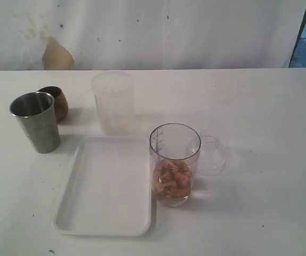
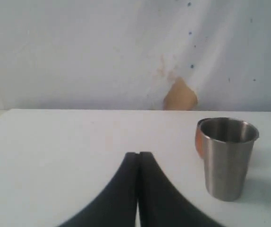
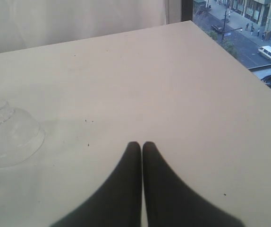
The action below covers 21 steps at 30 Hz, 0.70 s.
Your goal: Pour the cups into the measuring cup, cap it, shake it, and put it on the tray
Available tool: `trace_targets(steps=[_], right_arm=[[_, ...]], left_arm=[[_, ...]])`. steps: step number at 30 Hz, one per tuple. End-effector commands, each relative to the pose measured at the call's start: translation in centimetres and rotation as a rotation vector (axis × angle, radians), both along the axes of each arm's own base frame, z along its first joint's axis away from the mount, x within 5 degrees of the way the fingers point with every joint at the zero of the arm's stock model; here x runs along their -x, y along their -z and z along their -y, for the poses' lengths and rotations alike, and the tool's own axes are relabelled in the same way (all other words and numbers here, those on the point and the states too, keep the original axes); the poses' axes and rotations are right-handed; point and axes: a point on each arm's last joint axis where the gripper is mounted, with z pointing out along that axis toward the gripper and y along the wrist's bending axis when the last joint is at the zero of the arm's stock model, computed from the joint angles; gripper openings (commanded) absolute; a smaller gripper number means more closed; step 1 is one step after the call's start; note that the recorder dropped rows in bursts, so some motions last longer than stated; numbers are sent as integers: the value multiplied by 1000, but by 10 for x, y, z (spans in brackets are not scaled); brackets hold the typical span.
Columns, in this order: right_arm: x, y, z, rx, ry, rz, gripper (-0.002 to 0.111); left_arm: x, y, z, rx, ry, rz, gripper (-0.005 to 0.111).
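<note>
The steel tumbler (image 1: 34,121) stands upright at the table's left, with the small copper-brown cup (image 1: 56,101) just behind it. The clear measuring cup (image 1: 174,164) stands upright right of the tray (image 1: 106,224), holding pinkish-brown pieces at its bottom. The clear dome cap (image 1: 211,153) rests on the table right of the measuring cup. Neither arm shows in the exterior view. My left gripper (image 2: 139,154) is shut and empty, with the tumbler (image 2: 226,158) ahead of it and to one side. My right gripper (image 3: 141,144) is shut and empty, well apart from the cap (image 3: 8,136).
A cloudy frosted plastic cup (image 1: 113,102) stands behind the tray. The white table (image 1: 259,106) ends at a wall at the back; its right edge (image 3: 230,54) drops off beside a window over a street.
</note>
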Motion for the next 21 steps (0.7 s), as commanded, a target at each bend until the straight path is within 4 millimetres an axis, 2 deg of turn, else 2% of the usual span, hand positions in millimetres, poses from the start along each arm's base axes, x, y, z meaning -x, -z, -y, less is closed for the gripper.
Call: trace_targets(steps=[1,6,12,21], right_arm=[[0,1,0,-5,3,6,0],[0,1,0,-5,3,6,0],[0,1,0,-5,3,6,0],[0,1,0,-5,3,6,0]], left_arm=[[-4,25,-2,-31,-21,-23,0],[-4,28,-3,19,-35,-48,0],[-4,28,0,-28,4,-54,0],[-4,28,0,72,-8,-50,0]])
